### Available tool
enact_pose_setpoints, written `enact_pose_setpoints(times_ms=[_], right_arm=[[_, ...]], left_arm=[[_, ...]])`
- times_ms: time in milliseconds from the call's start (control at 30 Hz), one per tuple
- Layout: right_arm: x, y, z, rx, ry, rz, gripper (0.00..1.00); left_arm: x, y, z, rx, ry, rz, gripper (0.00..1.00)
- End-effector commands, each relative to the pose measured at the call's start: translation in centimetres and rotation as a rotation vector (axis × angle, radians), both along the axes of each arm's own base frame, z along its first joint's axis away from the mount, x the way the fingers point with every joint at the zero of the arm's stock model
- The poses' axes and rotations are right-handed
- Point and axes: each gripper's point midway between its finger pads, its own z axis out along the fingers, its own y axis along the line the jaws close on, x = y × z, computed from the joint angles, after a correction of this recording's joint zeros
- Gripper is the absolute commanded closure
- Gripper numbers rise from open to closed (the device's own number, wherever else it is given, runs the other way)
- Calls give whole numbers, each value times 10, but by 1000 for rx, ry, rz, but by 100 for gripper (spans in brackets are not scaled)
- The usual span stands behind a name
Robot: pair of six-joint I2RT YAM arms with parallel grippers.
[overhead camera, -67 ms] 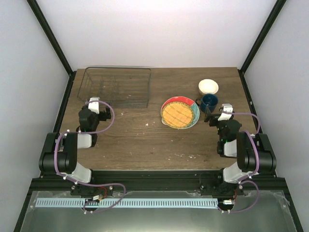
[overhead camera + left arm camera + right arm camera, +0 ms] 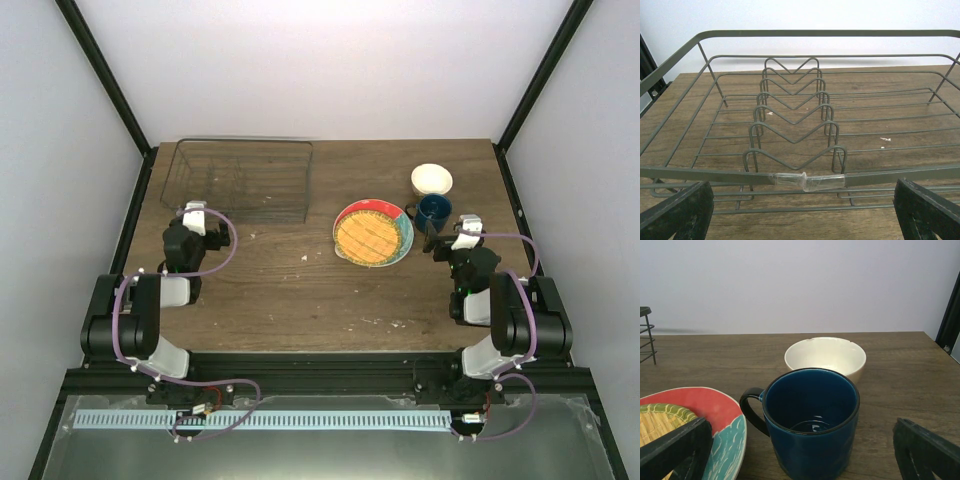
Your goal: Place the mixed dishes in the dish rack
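Both spread empty: left end effector (image 2: 802,205), right end effector (image 2: 800,447), which could shove dark blue mug (image 2: 809,412) into bowl (image 2: 825,355) (just behind mug).

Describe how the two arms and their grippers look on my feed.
Both the left arm and the right arm are built of black, blocky links with white housings at the wrist and near the base, each trailed by a looping purple cable. The left gripper and right gripper have matte black, wedge-shaped fingers.

red plate (image 2: 405,238): mostly hidden under yellow plate (image 2: 366,236) | dish rack (image 2: 830,33): sides cropped
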Motion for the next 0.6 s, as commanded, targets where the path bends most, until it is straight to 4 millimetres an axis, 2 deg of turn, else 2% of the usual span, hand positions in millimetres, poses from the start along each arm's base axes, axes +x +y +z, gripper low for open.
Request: enact_pose_setpoints(times_ms=[0, 567], right_arm=[[5, 1, 9, -18, -27, 0, 0], [5, 1, 8, -17, -26, 0, 0]], left_arm=[[2, 0, 7, -1, -25, -8, 0], [3, 0, 6, -1, -21, -6, 0]])
